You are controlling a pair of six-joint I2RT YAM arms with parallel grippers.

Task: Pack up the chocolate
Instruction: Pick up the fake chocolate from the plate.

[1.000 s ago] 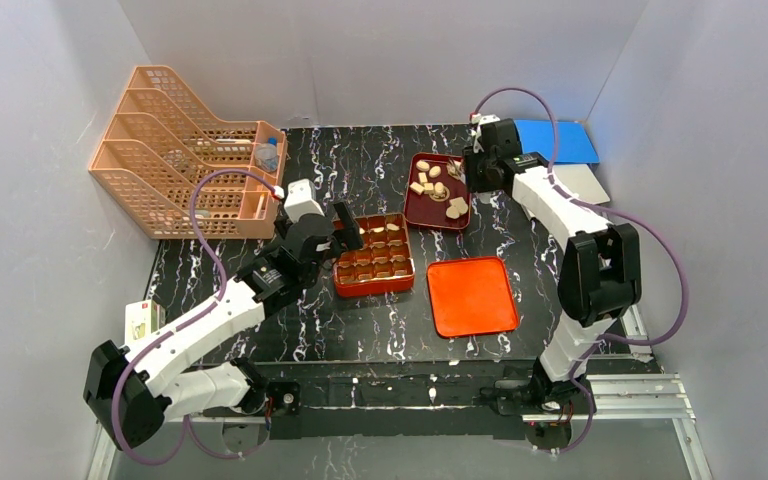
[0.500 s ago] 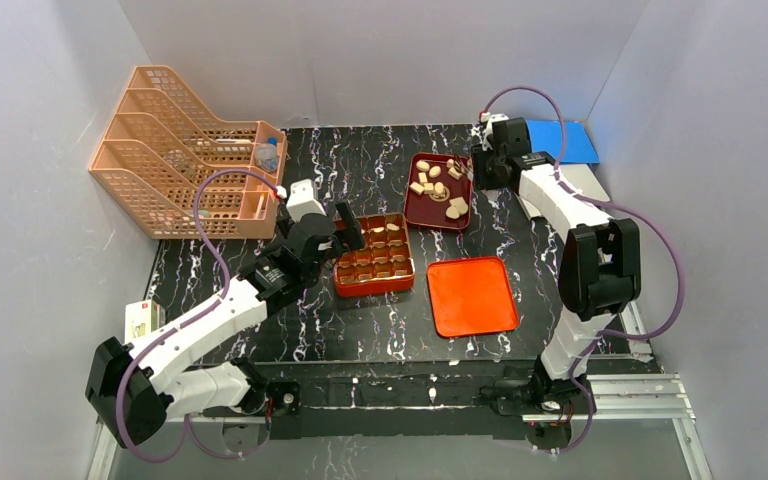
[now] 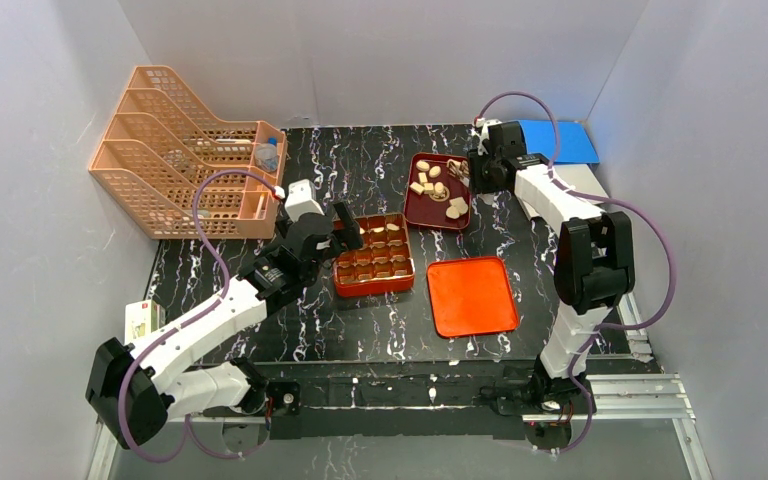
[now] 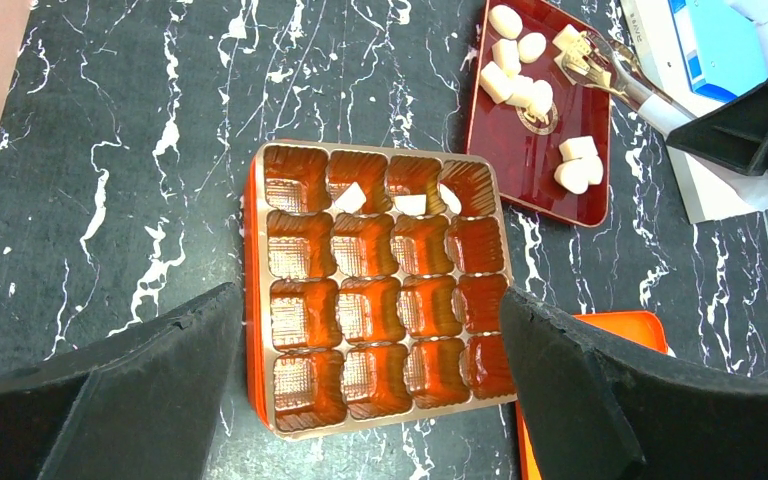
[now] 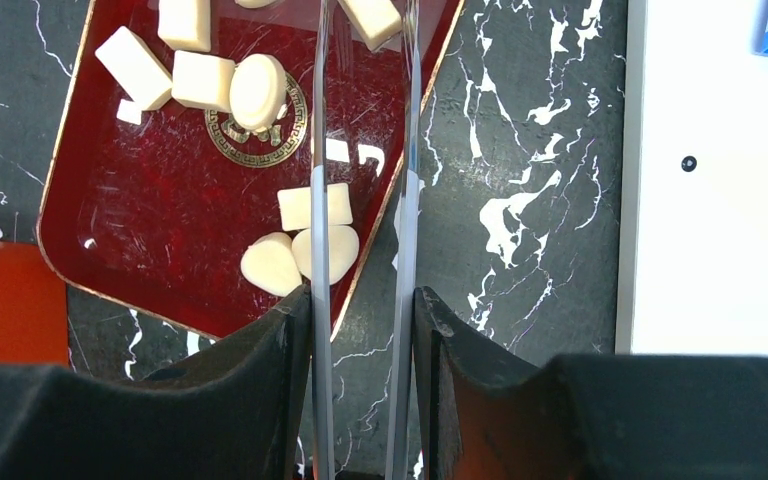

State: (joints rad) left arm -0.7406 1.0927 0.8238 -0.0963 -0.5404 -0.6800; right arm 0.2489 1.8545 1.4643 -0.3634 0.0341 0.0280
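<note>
Several pale chocolate pieces (image 5: 232,88) lie in the dark red tray (image 5: 130,220), which also shows in the top view (image 3: 437,213). Three pieces (image 4: 410,203) sit in the far row of the orange-red compartmented box (image 4: 380,300). My right gripper (image 5: 360,300) is shut on metal tongs (image 5: 317,200). The tong arms reach over the tray's far right corner, with a blocky piece (image 5: 370,15) between their tips. My left gripper (image 4: 368,295) is open, and its fingers straddle the near half of the box above it.
A flat orange lid (image 3: 471,296) lies right of the box. A peach wire organizer (image 3: 185,150) stands at back left. A blue sheet (image 3: 560,140) and a white board (image 3: 585,182) lie at back right. A small carton (image 3: 140,320) sits off the table's left edge.
My right wrist has shifted a little back and forth at the tray's far right corner with the tongs. The left arm has hardly moved.
</note>
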